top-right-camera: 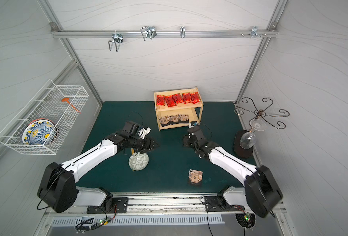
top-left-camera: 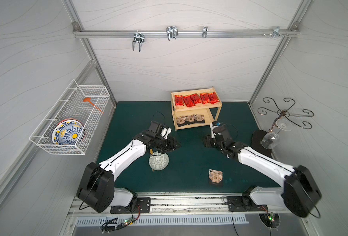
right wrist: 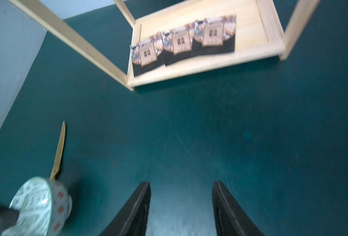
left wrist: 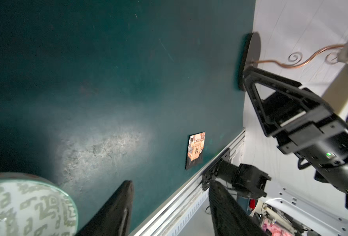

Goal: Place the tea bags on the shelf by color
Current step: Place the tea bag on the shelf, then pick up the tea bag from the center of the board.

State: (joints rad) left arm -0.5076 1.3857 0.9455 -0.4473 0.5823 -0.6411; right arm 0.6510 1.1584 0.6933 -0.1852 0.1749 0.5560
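Left hand (left wrist: 171, 182), right hand (right wrist: 181, 182): apart | shelf (top-left-camera: 199, 107): 5 red bags (top-left-camera: 195, 98), 3 black bags (top-left-camera: 190, 119) | mat (top-left-camera: 189, 163): 1 black

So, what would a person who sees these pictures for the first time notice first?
The row of five red tea bags on the top board of the wooden shelf, at the back of the green mat. Then one black-edged tea bag lying alone on the mat near the front. On the left wall, a blue and yellow plate stands in a white wire basket.
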